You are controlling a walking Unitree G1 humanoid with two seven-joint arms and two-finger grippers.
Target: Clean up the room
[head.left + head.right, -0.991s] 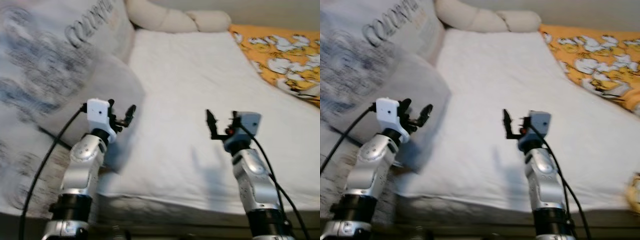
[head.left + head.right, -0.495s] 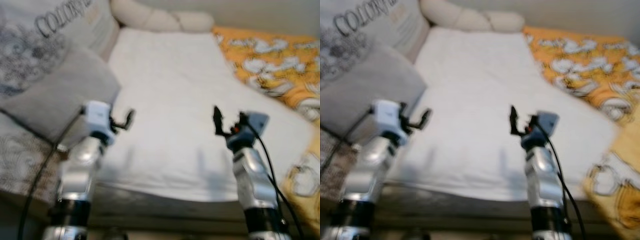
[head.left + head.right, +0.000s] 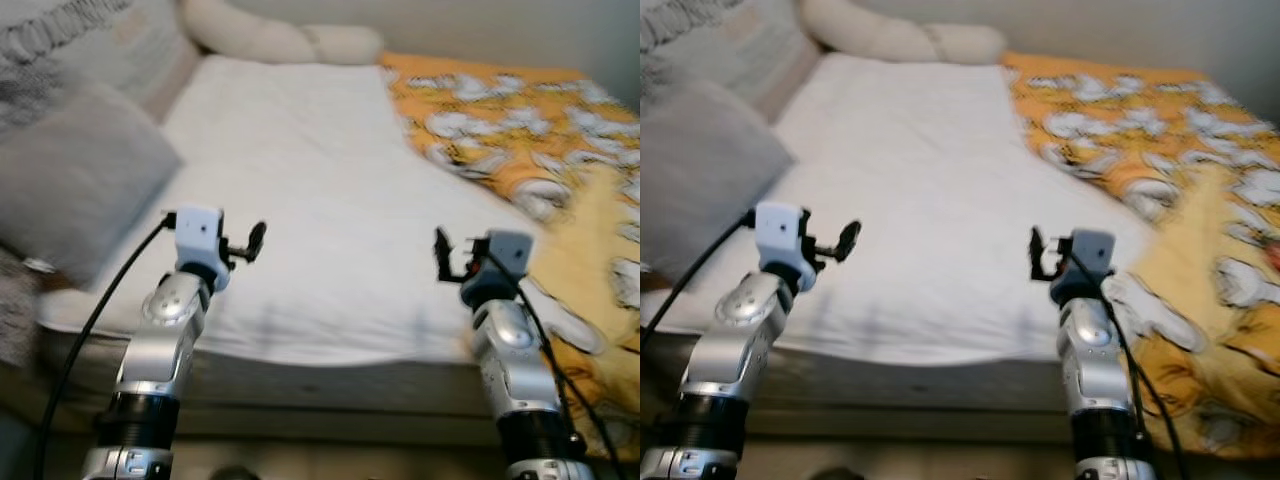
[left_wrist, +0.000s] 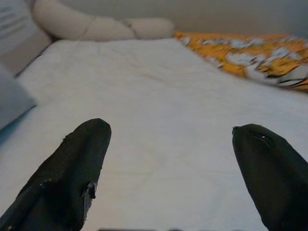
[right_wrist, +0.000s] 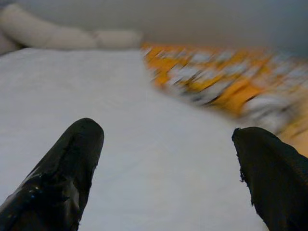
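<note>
A bed with a white sheet (image 3: 320, 180) lies in front of me. An orange blanket with a white pattern (image 3: 520, 130) is rumpled over its right side and hangs over the near right corner. My left gripper (image 3: 245, 240) is raised over the near edge of the bed, open and empty, and the left wrist view shows its fingers (image 4: 77, 168) spread wide above the sheet. My right gripper (image 3: 445, 255) is also held up near the front edge, close to the blanket, open with nothing between its fingers (image 5: 62, 168).
A grey pillow (image 3: 70, 190) lies at the left of the bed, with a printed cushion (image 3: 90, 40) behind it. A cream bolster (image 3: 270, 40) lies across the head. The bed's front edge (image 3: 300, 375) runs just below the grippers.
The whole view has swung to the right, so more of the orange blanket shows and the pillows have slid left. Both grippers keep the same open pose.
</note>
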